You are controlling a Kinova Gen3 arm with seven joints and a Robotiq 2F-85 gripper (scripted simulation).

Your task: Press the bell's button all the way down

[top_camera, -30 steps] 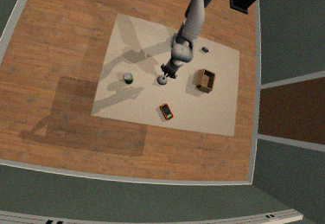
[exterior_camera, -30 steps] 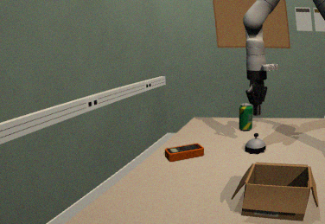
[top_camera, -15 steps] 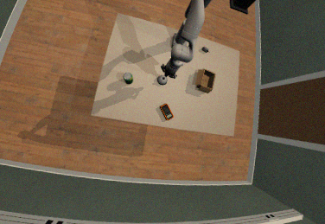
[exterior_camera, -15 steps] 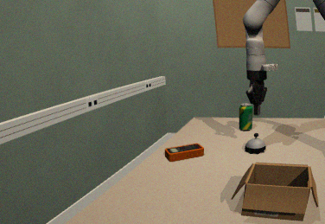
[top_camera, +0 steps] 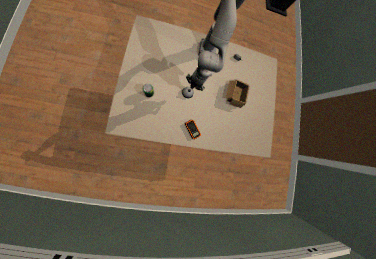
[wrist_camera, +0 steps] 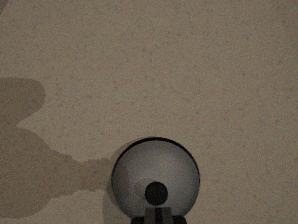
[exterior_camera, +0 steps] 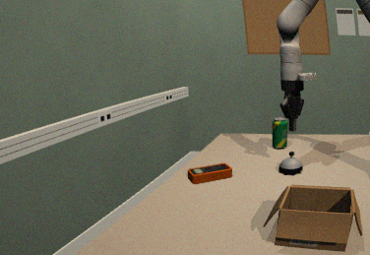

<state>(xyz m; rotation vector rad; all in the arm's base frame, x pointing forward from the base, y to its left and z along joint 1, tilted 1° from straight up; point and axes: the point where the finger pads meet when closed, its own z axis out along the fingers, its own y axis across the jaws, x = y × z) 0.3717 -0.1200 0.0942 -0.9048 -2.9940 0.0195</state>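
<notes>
The bell [exterior_camera: 290,164] is a small grey dome with a black button on top, standing on the beige mat. It also shows in the top view [top_camera: 187,92] and fills the lower middle of the wrist view [wrist_camera: 155,177], with its button [wrist_camera: 156,193] near the bottom edge. My gripper [exterior_camera: 293,120] hangs straight down above the bell, well clear of the button, with its fingers shut on nothing. In the top view the gripper [top_camera: 194,83] is right over the bell. The shut fingertips [wrist_camera: 159,218] show at the bottom edge of the wrist view.
A green can [exterior_camera: 279,133] stands behind the bell. An open cardboard box [exterior_camera: 317,216] stands in front of it. An orange-cased device [exterior_camera: 210,172] lies to the left. A small dark object [top_camera: 237,57] lies at the mat's far side.
</notes>
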